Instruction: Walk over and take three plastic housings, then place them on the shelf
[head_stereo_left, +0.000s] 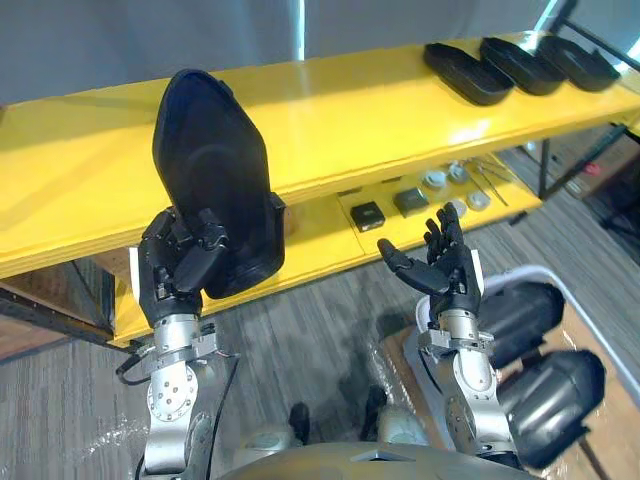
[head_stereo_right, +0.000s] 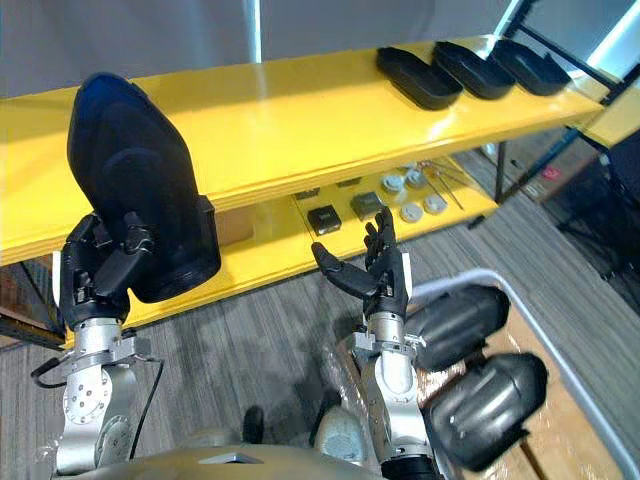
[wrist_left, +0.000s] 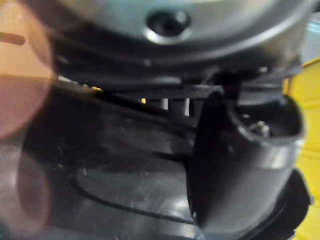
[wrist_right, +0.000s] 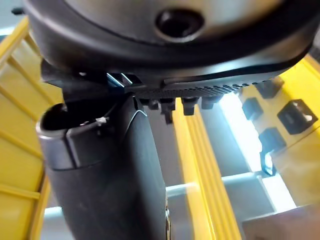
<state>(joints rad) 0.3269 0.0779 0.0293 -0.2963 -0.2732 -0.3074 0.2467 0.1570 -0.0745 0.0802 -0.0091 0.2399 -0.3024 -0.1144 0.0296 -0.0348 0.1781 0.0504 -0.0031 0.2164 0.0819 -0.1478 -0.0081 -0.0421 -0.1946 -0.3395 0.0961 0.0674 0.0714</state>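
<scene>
Yellow shelving (head_stereo_left: 400, 110) runs across the upper half of the frame, its long top board sloping from the left edge up to the upper right, with a lower tier (head_stereo_left: 320, 245) beneath it and grey plank flooring (head_stereo_left: 300, 320) in front. At the lower right sits a white-rimmed bin (head_stereo_left: 540, 270) with two dark plastic housings inside, one (head_stereo_left: 515, 310) above the other (head_stereo_left: 550, 395). Left of centre, a large black plastic housing (head_stereo_left: 210, 170) stands upright in front of the shelf edge, its narrow end uppermost. The left hand (head_stereo_left: 175, 265) grips its bottom part, fingers curled round the left rim and thumb pressed against the face. Three more black housings (head_stereo_left: 520, 65) lie side by side on the top board in the upper right corner, touching or nearly so. The right hand (head_stereo_left: 445, 270) is raised at centre right, just in front of the lower tier, palm turned toward the left, fingers straight and close together pointing up, thumb stretched out to the left, nothing in it. On the lower tier behind it rest several small black blocks (head_stereo_left: 367, 215) and a few small white round parts (head_stereo_left: 435, 180).
</scene>
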